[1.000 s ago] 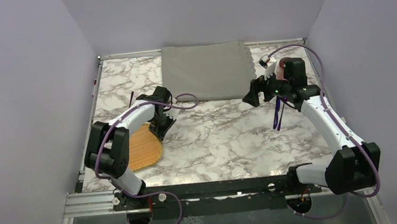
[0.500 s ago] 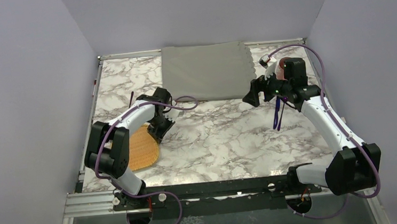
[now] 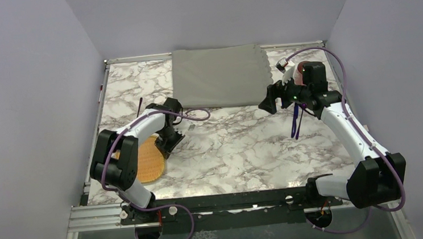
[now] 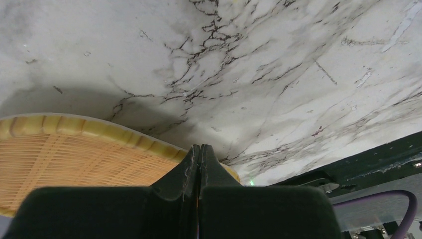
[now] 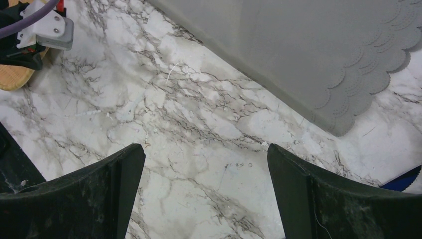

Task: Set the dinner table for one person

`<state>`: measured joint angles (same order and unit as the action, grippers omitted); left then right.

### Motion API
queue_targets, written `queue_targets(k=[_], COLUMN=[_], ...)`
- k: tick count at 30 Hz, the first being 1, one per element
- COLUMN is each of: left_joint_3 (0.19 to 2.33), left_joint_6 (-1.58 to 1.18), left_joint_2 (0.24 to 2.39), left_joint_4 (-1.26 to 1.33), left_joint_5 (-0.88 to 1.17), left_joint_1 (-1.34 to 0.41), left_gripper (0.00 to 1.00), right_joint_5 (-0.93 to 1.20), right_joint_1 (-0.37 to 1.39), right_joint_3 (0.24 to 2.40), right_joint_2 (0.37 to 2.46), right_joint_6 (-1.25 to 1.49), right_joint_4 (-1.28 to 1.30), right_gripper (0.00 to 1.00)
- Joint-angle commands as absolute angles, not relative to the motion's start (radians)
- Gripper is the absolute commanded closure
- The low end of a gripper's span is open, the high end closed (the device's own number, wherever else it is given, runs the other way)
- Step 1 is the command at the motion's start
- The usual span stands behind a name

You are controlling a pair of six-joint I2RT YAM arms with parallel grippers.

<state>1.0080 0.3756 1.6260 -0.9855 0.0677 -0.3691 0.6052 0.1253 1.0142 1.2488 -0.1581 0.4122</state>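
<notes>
Dinner table (image 3: pixel 240 146), one, is spread beneath two tools. The left tool (image 4: pixel 200 149) is clamped on the rim of one woven mat (image 4: pixel 74 154). The right tool (image 5: pixel 204 149) is held wide and empty, with one grey placemat (image 5: pixel 298 45) lying ahead of it.

The top camera looks down from the near edge over the whole dinner table (image 3: pixel 240 146). The left wrist camera hugs the woven mat (image 4: pixel 59 149); the right one, higher by the grey placemat (image 5: pixel 298 45), also catches that mat.

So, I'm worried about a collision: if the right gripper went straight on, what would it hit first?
Probably bare table, just short of the placemat; depth is unclear.
</notes>
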Motion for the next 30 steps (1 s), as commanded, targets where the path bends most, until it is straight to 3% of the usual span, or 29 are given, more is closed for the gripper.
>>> queue_targets(k=[1,18,25,30], left_joint_3=[0.993,1.133,1.208,1.217], left_joint_6=[0.395,0.329,0.248,0.213], left_joint_2=[1.586,1.471,1.499,1.542], left_joint_4=[-1.018,-0.953,-0.799,-0.675], left_joint_5=[0.039,0.068,0.051,0.021], left_joint_1=[-0.372,-0.373,-0.373,-0.372], left_gripper=[1.0,0.99,0.57,0.5], right_joint_5=[0.609,0.577,0.513,0.409], right_joint_1=[0.126,0.126,0.127,0.126], right_joint_3=[1.021,1.02,1.04,1.084], right_joint_2=[1.227,1.23,1.283,1.371], right_joint_6=[-0.169,-0.153,-0.126,-0.108], right_joint_4=[0.399,0.387,0.4,0.433], right_gripper=[0.02,0.0,0.0,0.0])
